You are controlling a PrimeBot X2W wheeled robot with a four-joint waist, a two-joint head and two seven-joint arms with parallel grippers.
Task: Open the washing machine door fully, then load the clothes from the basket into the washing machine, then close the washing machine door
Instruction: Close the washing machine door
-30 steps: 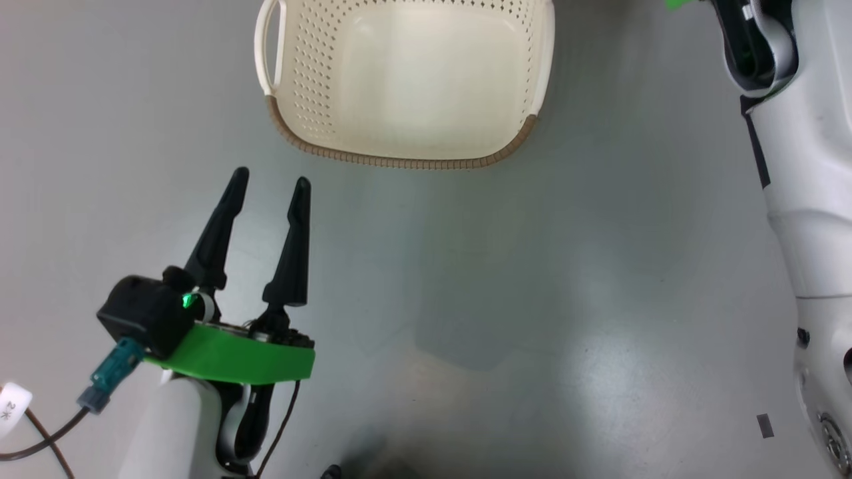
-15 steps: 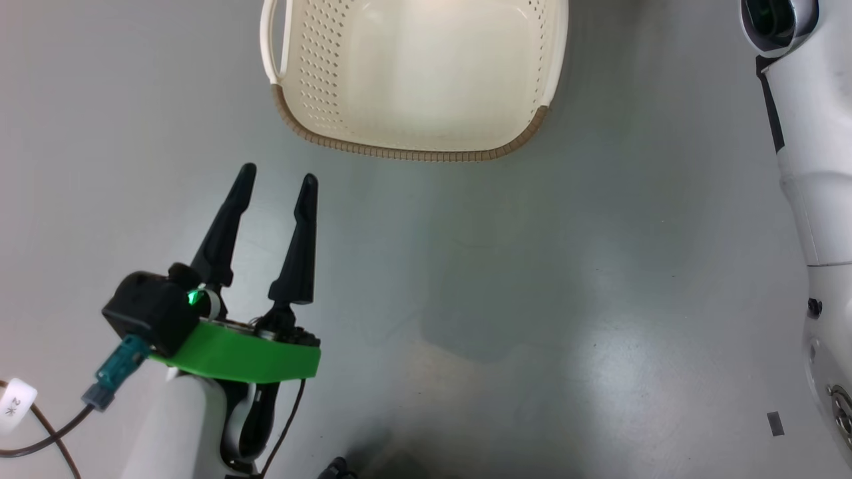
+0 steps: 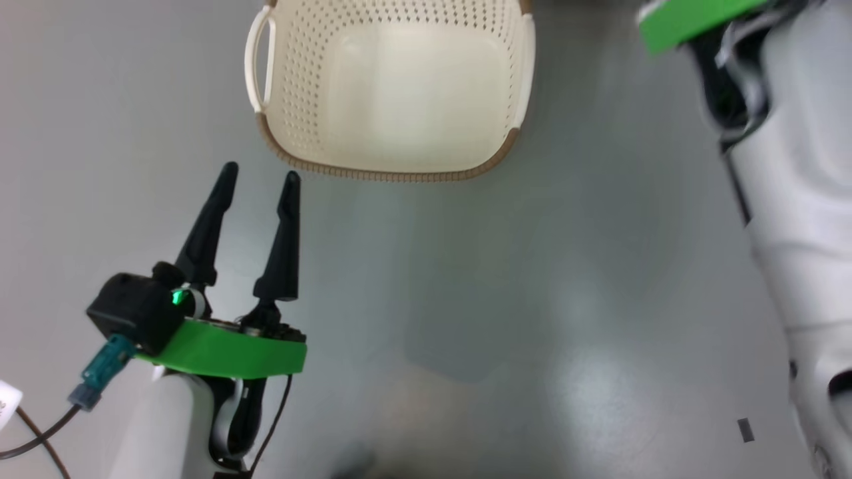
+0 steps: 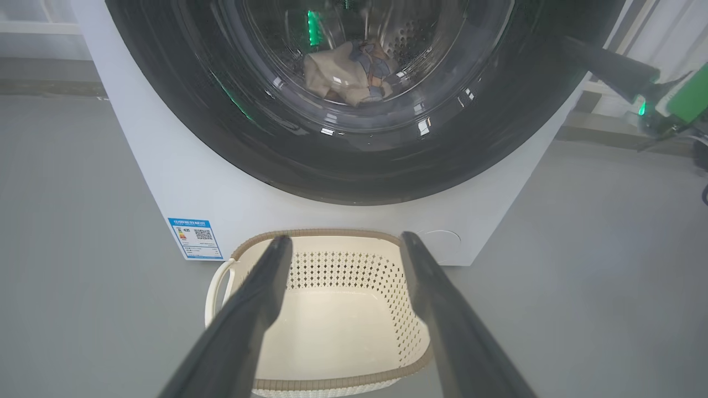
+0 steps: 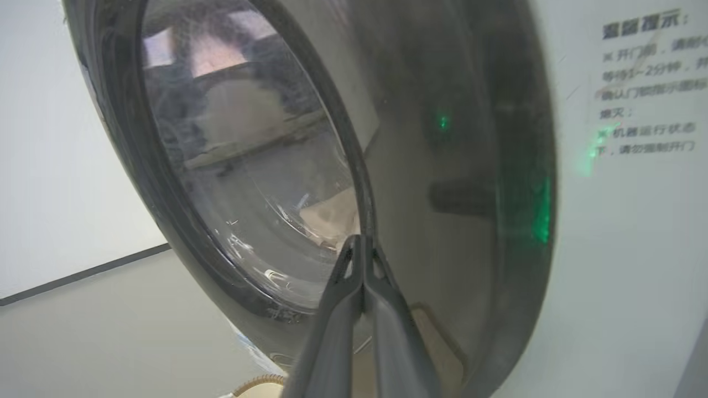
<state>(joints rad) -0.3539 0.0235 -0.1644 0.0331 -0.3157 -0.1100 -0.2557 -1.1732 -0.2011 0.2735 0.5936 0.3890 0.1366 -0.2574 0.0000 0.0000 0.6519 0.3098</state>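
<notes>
The washing machine [image 4: 182, 188] stands white on the grey floor. Its door [image 4: 221, 127], a glossy black ring around clear glass, lies against the front. Through the glass the clothes [image 4: 345, 77] show as a cream and blue bundle in the drum. The basket [image 3: 393, 174] sits in front of the machine with nothing in it; its rim [image 4: 315, 234] is brown. My left gripper [image 3: 260, 171] hangs open and holds nothing, just short of the basket's near rim. My right gripper [image 5: 359, 239] is shut, its tips against the door's black ring [image 5: 475, 166]; its fingers [image 4: 614, 67] reach in from the right.
A blue label [image 4: 197, 237] and a round service cap [image 4: 440, 243] mark the machine's lower front. Printed text [image 5: 647, 83] sits on the white panel beside the door. My right forearm [image 3: 792, 199] fills the right side of the head view. A cable [image 3: 40, 436] trails from my left wrist.
The head camera has shifted a little. The green wrist piece of my right arm has come further into the top right. My left gripper stays open as before.
</notes>
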